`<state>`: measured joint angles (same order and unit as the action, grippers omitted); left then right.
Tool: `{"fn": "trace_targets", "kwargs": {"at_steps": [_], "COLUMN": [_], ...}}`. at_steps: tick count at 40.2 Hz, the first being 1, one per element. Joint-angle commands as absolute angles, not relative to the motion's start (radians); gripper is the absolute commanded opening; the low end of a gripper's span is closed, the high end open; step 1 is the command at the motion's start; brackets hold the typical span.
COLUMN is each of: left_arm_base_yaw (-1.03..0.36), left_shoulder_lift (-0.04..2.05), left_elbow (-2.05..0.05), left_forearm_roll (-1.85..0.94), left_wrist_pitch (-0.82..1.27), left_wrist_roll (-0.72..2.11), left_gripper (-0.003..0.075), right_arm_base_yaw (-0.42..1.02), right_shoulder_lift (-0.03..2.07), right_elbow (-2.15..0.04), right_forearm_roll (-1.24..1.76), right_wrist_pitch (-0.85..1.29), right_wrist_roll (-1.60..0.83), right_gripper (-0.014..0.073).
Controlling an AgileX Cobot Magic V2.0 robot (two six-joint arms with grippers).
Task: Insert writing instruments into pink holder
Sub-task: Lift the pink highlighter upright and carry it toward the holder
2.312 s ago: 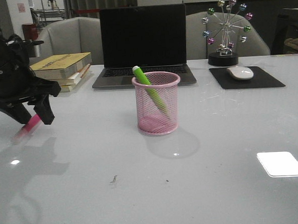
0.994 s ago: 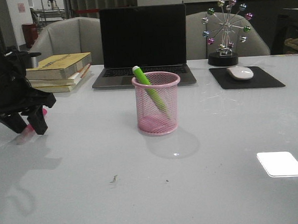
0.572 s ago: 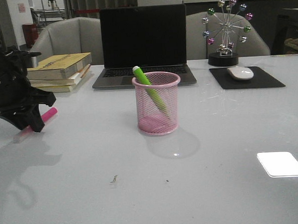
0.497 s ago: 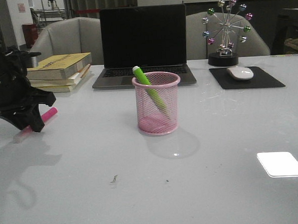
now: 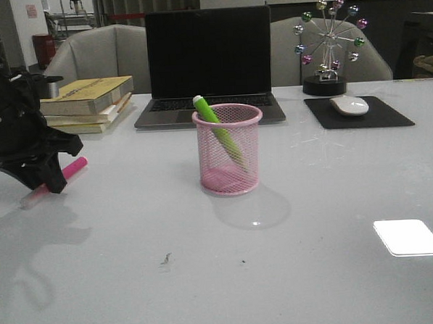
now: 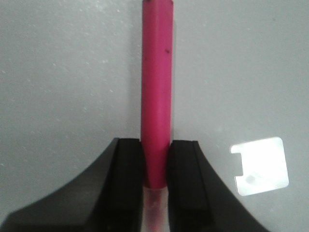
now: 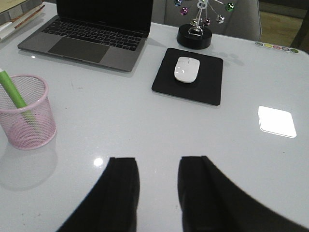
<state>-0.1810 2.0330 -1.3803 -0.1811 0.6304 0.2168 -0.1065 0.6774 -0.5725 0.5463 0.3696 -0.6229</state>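
Note:
The pink holder (image 5: pixel 229 161) stands mid-table, a green marker (image 5: pixel 208 113) leaning inside it with its end above the rim. Far left, my left gripper (image 5: pixel 47 182) is shut on the pink marker (image 5: pixel 75 168), low over the table; the marker's clear cap (image 5: pixel 31 198) sticks out on the near side. In the left wrist view the magenta barrel (image 6: pixel 156 72) runs straight out between the fingers of the left gripper (image 6: pixel 156 145). My right gripper (image 7: pixel 157 162) is open and empty over bare table, the holder (image 7: pixel 26 125) and green marker (image 7: pixel 12 89) off to its side.
An open laptop (image 5: pixel 207 61) sits behind the holder. Stacked books (image 5: pixel 86 96) lie at the back left, close to the left arm. A white mouse (image 5: pixel 349 105) on a black pad and a ferris-wheel ornament (image 5: pixel 330 47) are at the back right.
My left gripper dropped toward the table and closed on the pink marker, whose magenta end now shows to the right of the fingers. It barely moved in the last half second.

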Motion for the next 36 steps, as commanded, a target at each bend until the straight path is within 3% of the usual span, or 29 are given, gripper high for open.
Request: {"fn": "trace_targets", "kwargs": {"at_steps": [1, 19, 36], "left_arm_base_yaw": [-0.208, -0.375, -0.645], "left_shoulder_lift": [1.914, 1.637, 1.65], "left_elbow": [-1.397, -1.397, -1.397], "left_forearm_roll": [-0.2, -0.3, -0.32], "left_wrist_pitch": [0.555, 0.196, -0.291], "left_wrist_roll": [0.221, 0.221, 0.221], "left_gripper": [0.01, 0.0101, 0.0106], "right_arm_base_yaw": [-0.113, -0.113, -0.113], "right_shoulder_lift": [0.676, 0.676, 0.676], "right_elbow": [-0.6, -0.6, -0.6], "right_forearm_roll": [0.557, 0.557, 0.557], "right_wrist_pitch": [0.303, 0.303, 0.303], "right_wrist_roll": [-0.62, -0.62, -0.62], "right_gripper": [0.0339, 0.0339, 0.0339]}}
